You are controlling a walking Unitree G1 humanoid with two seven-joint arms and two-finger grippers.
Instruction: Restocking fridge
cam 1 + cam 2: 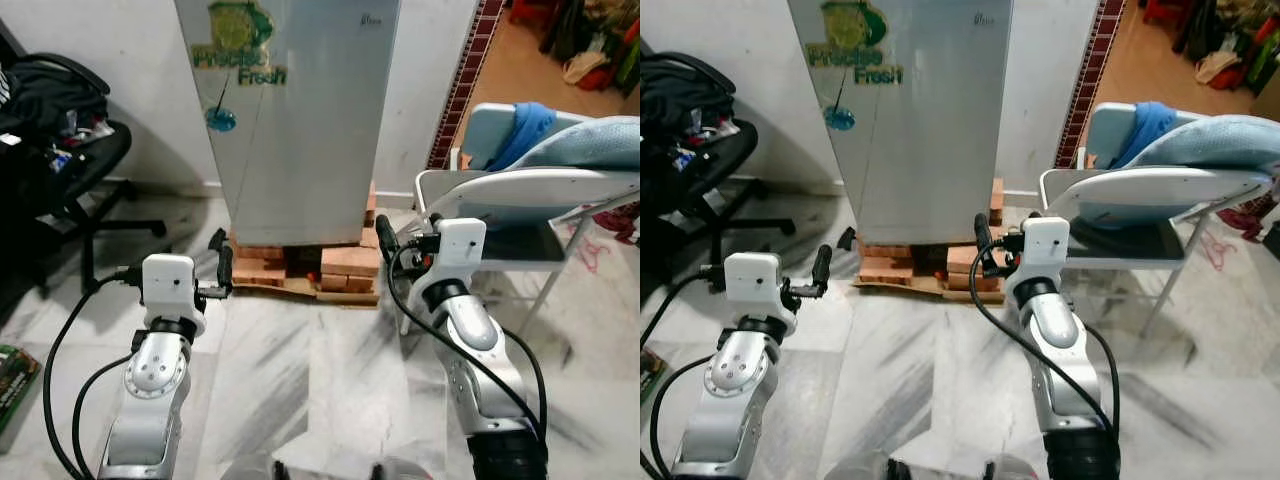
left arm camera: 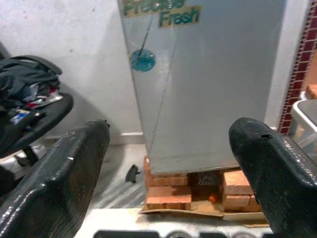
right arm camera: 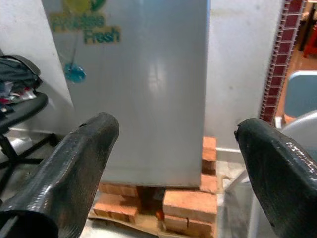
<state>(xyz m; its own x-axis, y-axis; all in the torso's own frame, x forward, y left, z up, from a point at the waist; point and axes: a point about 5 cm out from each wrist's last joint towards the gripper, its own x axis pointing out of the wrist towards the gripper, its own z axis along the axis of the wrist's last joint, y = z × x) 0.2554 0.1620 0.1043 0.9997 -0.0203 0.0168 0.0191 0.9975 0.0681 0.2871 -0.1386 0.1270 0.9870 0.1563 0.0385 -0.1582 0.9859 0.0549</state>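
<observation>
1. The tall silver metal fridge [image 1: 300, 120] with a green "Precise Fresh" sticker [image 1: 240, 45] stands shut, straight ahead of both grippers, on stacked orange bricks [image 1: 345, 268].
2. The left gripper [image 1: 219, 265] hangs in the air, fingers spread wide, holding nothing.
3. The right gripper [image 3: 173, 163] likewise gapes empty.
4. A white folding chair [image 1: 520, 195] stands just right of the right gripper; the blue cloth [image 1: 525, 130] on it may be a towel.

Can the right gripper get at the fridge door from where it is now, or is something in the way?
Probably yes. The right gripper is raised with its fingers open, facing the closed fridge door, and nothing stands between them. The chair is off to its right side. A gap remains, so it likely has to move closer first.
</observation>
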